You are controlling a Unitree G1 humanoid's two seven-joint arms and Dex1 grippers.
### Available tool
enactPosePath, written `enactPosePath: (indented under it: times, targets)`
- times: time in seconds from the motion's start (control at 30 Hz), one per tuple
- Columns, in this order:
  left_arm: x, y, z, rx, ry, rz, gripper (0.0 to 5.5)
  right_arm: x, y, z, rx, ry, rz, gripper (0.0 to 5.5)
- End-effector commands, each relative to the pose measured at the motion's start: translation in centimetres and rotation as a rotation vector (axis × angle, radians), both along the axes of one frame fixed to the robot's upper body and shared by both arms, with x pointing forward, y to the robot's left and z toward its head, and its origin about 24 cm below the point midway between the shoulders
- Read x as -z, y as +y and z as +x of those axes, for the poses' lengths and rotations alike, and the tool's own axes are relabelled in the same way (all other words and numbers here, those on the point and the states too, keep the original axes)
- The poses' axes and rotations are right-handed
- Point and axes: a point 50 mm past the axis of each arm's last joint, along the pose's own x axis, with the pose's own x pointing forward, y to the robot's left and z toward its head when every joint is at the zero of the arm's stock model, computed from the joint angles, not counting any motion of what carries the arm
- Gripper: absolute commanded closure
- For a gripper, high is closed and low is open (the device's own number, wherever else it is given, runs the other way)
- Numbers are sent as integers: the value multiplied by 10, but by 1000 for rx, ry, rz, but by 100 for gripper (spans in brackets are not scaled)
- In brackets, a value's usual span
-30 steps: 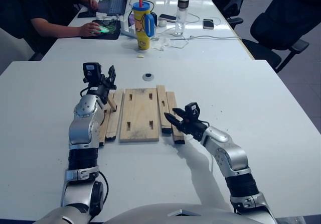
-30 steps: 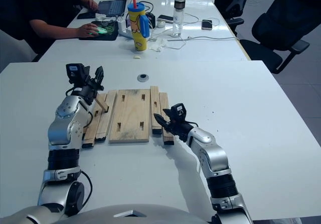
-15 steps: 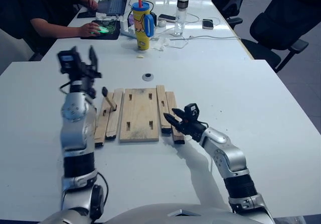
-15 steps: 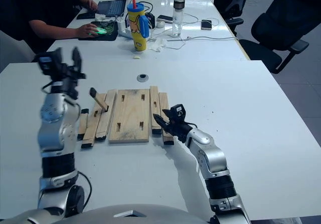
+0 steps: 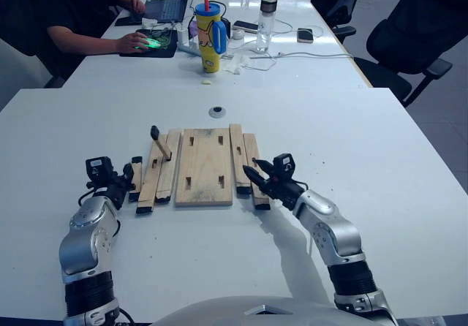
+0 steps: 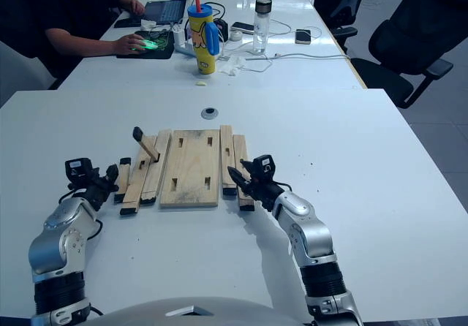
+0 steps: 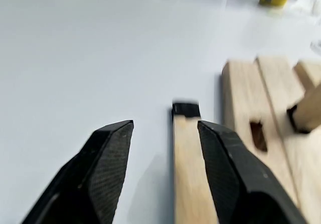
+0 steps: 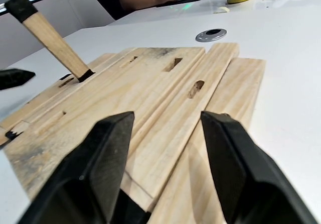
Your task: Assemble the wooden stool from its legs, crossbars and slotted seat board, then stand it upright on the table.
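The white tabletop [image 5: 351, 136] carries the parts, all but one lying flat and unassembled. The slotted seat board [image 5: 203, 167] lies in the middle. It is the biggest piece, stiff and probably the heaviest, so take it by a long edge rather than across its face. Two leg planks [image 5: 159, 174] lie just beside its left edge and two more planks [image 5: 244, 161] just beside its right. They are rigid, light, bare wood that should grip well at mid-length. A short black-tipped stick [image 5: 160, 144] stands tilted in a slot of the left planks. It looks loosely seated, though it is too far off to be sure, so expect it to topple if bumped. A narrow black-tipped bar [image 7: 188, 174] lies just left of them. Your left tool [image 7: 165, 126] sits low, its fingers apart with that bar between them. Your right tool [image 8: 166, 116], also spread, hovers over the near end of the right planks and grips nothing.
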Motion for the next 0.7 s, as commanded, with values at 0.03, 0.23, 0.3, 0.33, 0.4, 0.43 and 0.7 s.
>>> enactPosePath:
  times: [0.03, 0.23, 0.3, 0.33, 0.4, 0.43, 0.7]
  targets:
    - [4, 0, 3, 37, 49, -11, 313, -2, -3, 0, 16, -7, -2, 305]
    - [13, -1, 3, 66, 125, -18, 313, -2, 0, -1, 15, -4, 3, 305]
    - [16, -3, 3, 83, 148, -15, 313, -2, 1, -1, 13, -3, 5, 305]
    - [16, -4, 2, 87, 154, -16, 313, -3, 1, -1, 13, -3, 6, 305]
    - [18, -4, 2, 97, 172, -11, 313, -3, 1, -1, 14, -2, 8, 305]
    - [19, -3, 1, 97, 185, -10, 313, -3, 2, -1, 14, -2, 9, 305]
    - [28, 0, -6, 92, 240, -18, 346, -3, 1, 0, 24, 0, 8, 305]
